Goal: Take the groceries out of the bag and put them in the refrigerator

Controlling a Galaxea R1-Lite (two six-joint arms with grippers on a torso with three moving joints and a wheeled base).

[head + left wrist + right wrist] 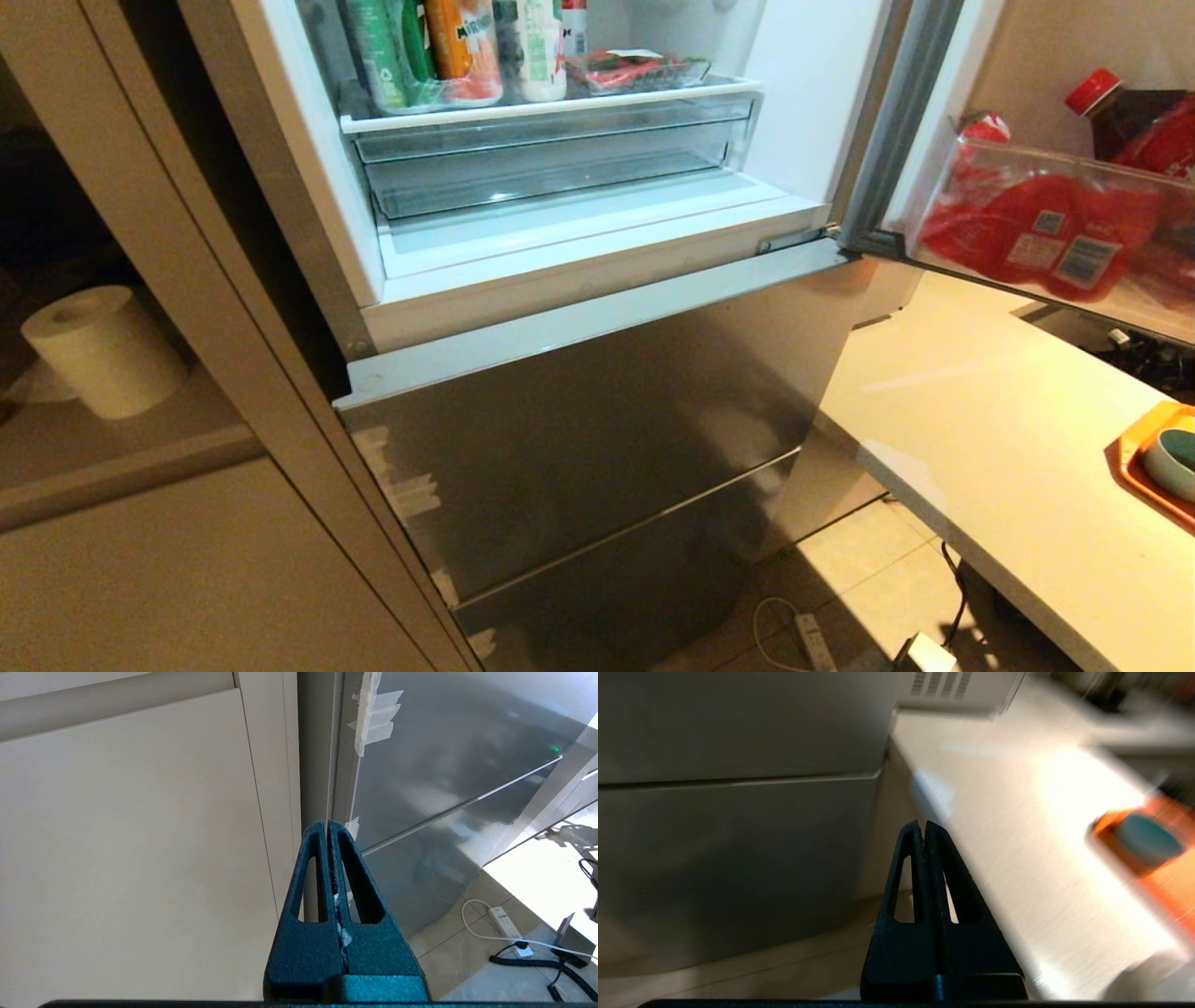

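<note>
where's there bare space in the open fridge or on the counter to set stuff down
Free: the clear drawer under the shelf looks bare, and the pale counter between the refrigerator and the orange tray is open. Crowded: the shelf's left end, packed with bottles, and the door bin, full of red packs.

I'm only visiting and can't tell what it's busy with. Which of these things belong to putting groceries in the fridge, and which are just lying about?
Part of the job:
- refrigerator, top door open
- bottles on its shelf
- left gripper and right gripper, both shut and empty

Just lying about:
- paper roll
- orange tray on the counter
- power strip on the floor
</note>
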